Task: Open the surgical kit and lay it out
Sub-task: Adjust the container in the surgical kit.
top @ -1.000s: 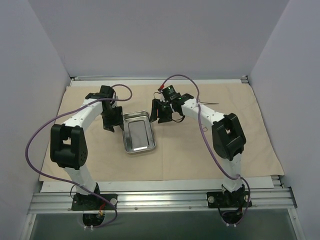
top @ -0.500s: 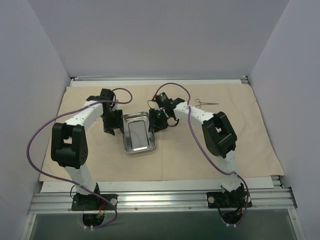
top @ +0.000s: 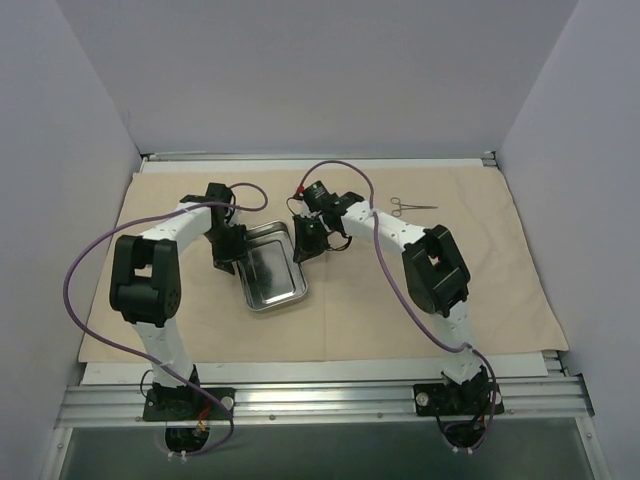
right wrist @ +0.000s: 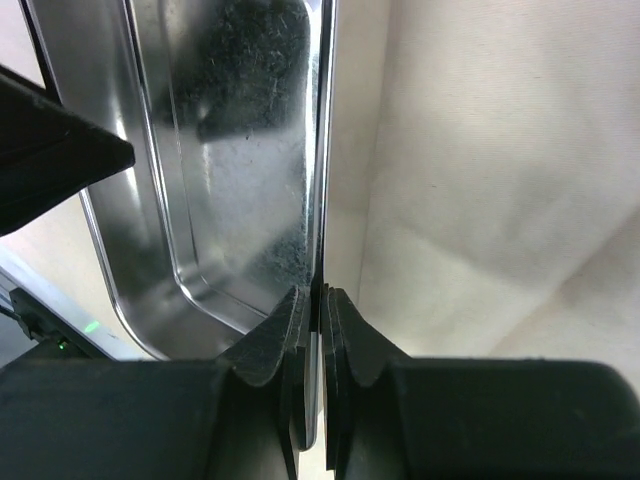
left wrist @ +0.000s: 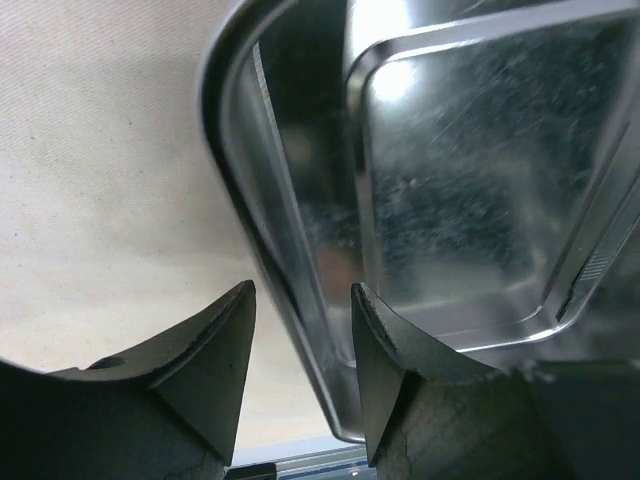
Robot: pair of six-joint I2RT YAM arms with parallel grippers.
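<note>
The beige cloth wrap point(top: 400, 300) lies spread flat over the table. On it sits the shiny steel tray point(top: 272, 268), with a metal instrument in it along the right side. My left gripper point(top: 229, 254) straddles the tray's left rim. In the left wrist view its fingers point(left wrist: 215, 350) stand apart, and the rim of the tray point(left wrist: 450, 200) runs between them close to the right finger. My right gripper point(top: 306, 240) is at the tray's right rim. In the right wrist view that gripper point(right wrist: 318, 292) is shut on the thin edge of the tray point(right wrist: 230, 150). A pair of ring-handled forceps point(top: 412, 206) lies on the cloth at the back right.
Grey walls point(top: 320, 80) enclose the table on three sides. A metal rail point(top: 320, 400) runs along the near edge by the arm bases. Purple cables point(top: 70, 290) loop beside both arms.
My right gripper moved left to the tray's right rim and closed on it. My left gripper shifted right onto the left rim and its fingers narrowed slightly.
</note>
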